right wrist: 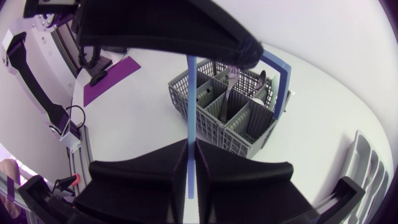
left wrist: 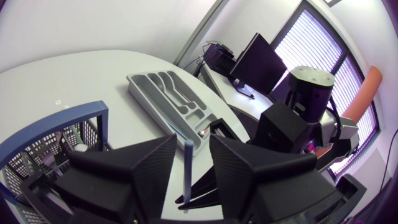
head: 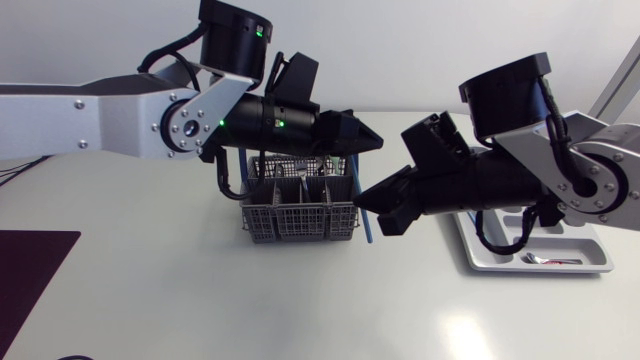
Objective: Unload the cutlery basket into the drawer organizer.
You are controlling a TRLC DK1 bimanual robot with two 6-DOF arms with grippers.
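One thin blue stick [head: 368,228] stands upright just beside the cutlery basket [head: 300,212], and we pinch it between our right gripper's [head: 361,205] closed fingers. Our left gripper [head: 376,140] hovers above, fingers spread either side of the stick's upper end. The drawer organizer [head: 480,262] lies under our right arm.

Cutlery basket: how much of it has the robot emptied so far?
A good part. Several utensils lie in the organizer. The right hand grips a thin blue stick beside the basket. A fork and a spoon are left inside it.
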